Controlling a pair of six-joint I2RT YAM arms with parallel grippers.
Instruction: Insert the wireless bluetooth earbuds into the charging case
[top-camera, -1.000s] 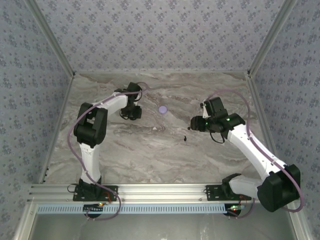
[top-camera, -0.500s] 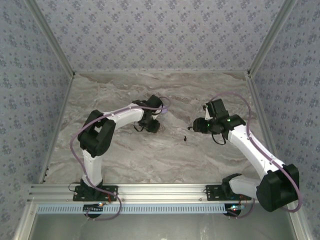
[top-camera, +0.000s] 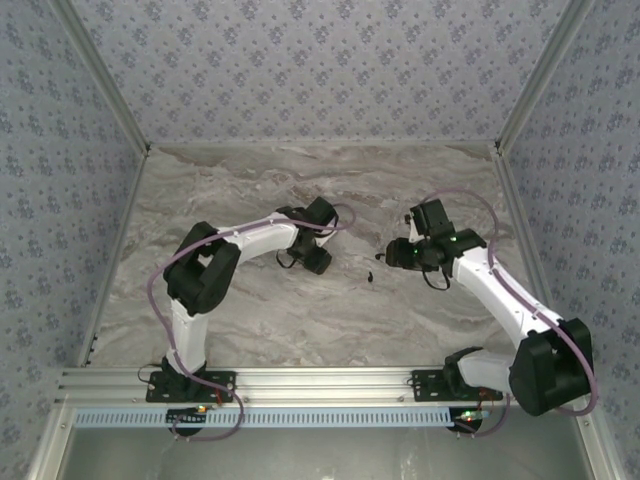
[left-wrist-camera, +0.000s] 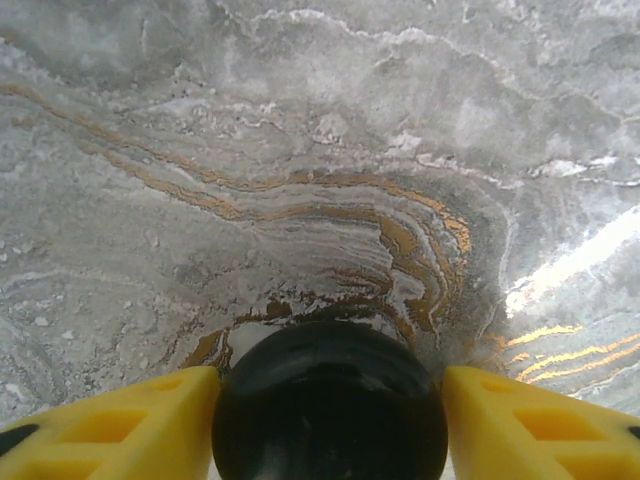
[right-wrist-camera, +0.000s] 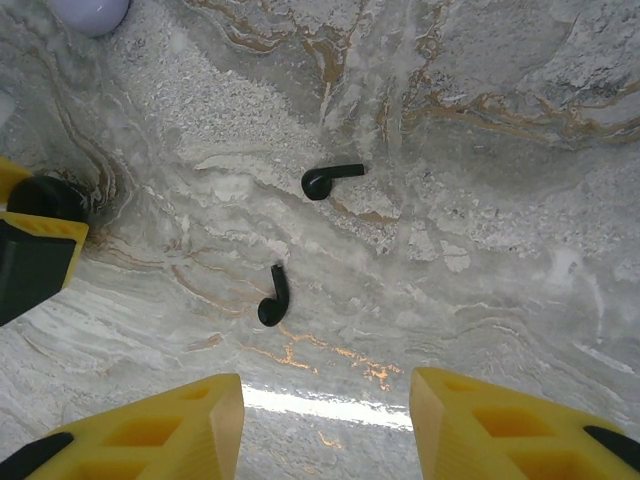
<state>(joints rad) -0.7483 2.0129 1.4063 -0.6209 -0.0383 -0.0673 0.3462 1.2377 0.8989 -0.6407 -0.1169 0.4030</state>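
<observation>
Black earbuds (right-wrist-camera: 332, 180) loose ahead of open, empty right tool (right-wrist-camera: 327, 400); left tool (left-wrist-camera: 330, 385) brackets charging case (left-wrist-camera: 330, 425), grip unclear. Pick-up step: pinch nearer earbud (right-wrist-camera: 274, 296).

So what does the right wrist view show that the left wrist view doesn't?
Right wrist: two black earbuds lying apart, ahead of the open right gripper, plus a lilac round piece at the top-left corner. Left wrist: a close look at the black puck, with no gap visible between it and the yellow fingers of the left gripper. Both: the marbled table.
</observation>
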